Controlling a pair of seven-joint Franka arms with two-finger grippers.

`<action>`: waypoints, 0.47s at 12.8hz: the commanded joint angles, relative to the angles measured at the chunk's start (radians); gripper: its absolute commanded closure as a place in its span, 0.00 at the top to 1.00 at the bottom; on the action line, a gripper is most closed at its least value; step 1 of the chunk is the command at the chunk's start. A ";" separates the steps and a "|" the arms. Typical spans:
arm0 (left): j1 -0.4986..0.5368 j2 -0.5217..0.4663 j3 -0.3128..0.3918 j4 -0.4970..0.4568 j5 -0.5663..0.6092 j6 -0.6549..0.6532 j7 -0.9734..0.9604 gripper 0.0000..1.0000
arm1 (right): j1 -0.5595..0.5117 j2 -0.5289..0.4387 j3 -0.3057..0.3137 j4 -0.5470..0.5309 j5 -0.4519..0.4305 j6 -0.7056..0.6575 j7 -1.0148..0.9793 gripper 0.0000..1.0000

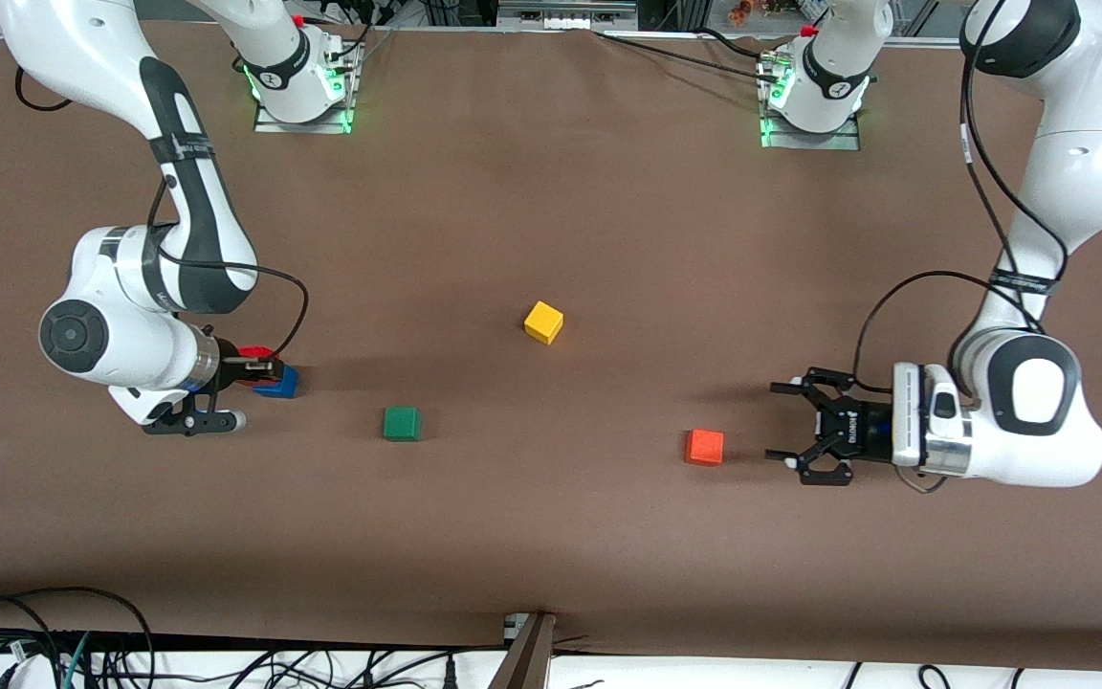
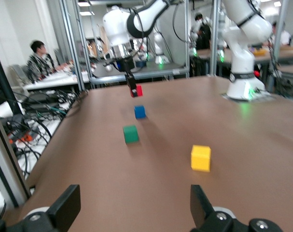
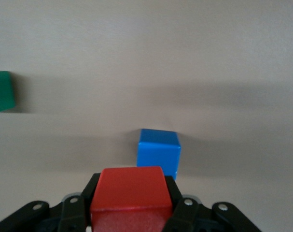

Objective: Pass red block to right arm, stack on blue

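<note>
My right gripper (image 1: 262,362) is shut on the red block (image 1: 258,354) and holds it in the air just above the blue cube (image 1: 278,383), not touching it. In the right wrist view the red block (image 3: 131,193) sits between the black fingers, with the blue cube (image 3: 158,152) on the table just ahead of it. The left wrist view shows the red block (image 2: 136,90) hanging above the blue cube (image 2: 140,112). My left gripper (image 1: 781,423) is open and empty, raised over the table beside the orange cube (image 1: 704,447).
A green cube (image 1: 402,423) lies near the blue cube, on the right arm's side of the table. A yellow cube (image 1: 543,322) lies mid-table, farther from the front camera. Cables run along the table's front edge.
</note>
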 commanded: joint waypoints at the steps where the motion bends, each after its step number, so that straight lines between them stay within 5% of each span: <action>1: -0.004 -0.025 0.048 0.119 0.149 -0.106 -0.050 1.00 | 0.010 -0.043 -0.011 -0.083 -0.019 0.081 0.006 0.00; 6: 0.005 -0.182 0.051 0.166 0.502 -0.241 -0.258 1.00 | 0.015 -0.033 -0.019 -0.122 -0.071 0.163 0.067 0.00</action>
